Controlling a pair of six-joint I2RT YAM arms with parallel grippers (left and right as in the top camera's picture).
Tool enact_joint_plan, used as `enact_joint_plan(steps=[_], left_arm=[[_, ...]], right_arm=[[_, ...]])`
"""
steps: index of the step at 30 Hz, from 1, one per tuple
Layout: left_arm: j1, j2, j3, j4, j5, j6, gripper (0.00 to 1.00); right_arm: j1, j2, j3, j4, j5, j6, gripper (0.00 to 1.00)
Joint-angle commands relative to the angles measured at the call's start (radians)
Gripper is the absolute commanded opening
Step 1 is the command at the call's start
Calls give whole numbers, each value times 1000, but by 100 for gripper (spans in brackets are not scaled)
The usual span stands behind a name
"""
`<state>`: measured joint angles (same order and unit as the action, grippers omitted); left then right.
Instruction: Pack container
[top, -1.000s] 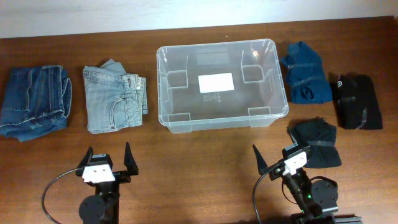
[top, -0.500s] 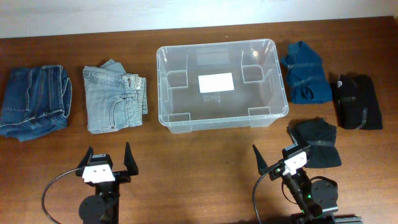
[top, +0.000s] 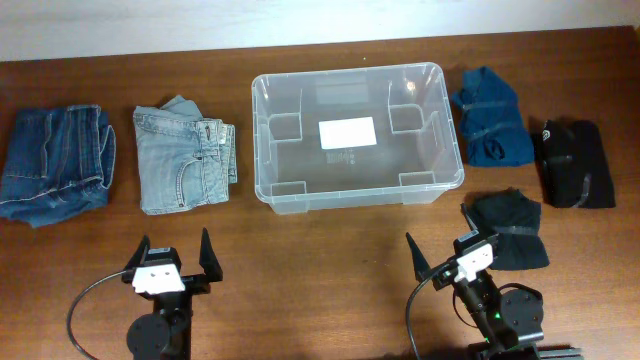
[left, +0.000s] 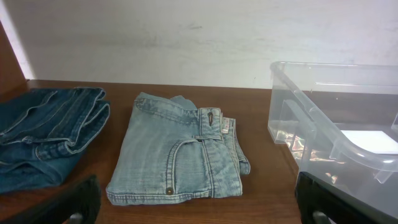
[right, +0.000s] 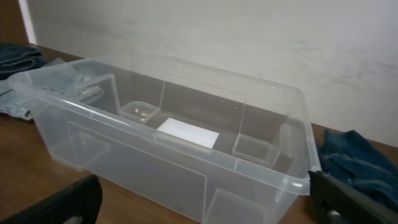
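Container (top: 350, 197) lies long axis left-right, ahead between left gripper (top: 175, 246) and right gripper (top: 438, 230), both released and empty; light jeans (top: 180, 160) sit directly ahead of left gripper.

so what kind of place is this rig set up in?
Probably a robotics lab bench staged for a packing trial, not a home: a wooden table against a plain white wall, with folded jeans and dark garments laid in tidy piles either side of an empty clear container.

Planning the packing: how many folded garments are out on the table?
5: dark jeans far left, light jeans beside them, blue garment right of the container, black garment far right, dark garment in front of those.
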<state>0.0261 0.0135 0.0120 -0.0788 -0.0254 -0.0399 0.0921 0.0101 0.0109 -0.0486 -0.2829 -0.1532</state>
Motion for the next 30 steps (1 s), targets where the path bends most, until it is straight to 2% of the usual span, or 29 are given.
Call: enact_joint_plan(steps=[1, 6, 10, 13, 15, 23, 27, 30], left_arm=[[6, -7, -3, -4, 7, 18, 99], [6, -7, -3, -4, 7, 18, 99], [6, -7, -3, -4, 7, 18, 99], [6, -7, -3, -4, 7, 18, 99], [6, -7, -3, -4, 7, 18, 99], [6, -7, -3, -4, 7, 18, 99], [6, -7, -3, -4, 7, 18, 99], [6, -7, -3, -4, 7, 18, 100]], right_arm=[[-8, -7, -5, 15, -73, 13, 98], [-8, -7, -5, 13, -312, 13, 98], [-8, -7, -5, 101, -445, 30, 99], [-8, -7, 15, 202, -447, 131, 98], [-8, -7, 41, 225, -447, 144, 99], [-8, -6, 146, 187, -410, 144, 98], [-9, 11, 254, 63, -272, 135, 98], [-9, 67, 379, -72, -152, 74, 99]])
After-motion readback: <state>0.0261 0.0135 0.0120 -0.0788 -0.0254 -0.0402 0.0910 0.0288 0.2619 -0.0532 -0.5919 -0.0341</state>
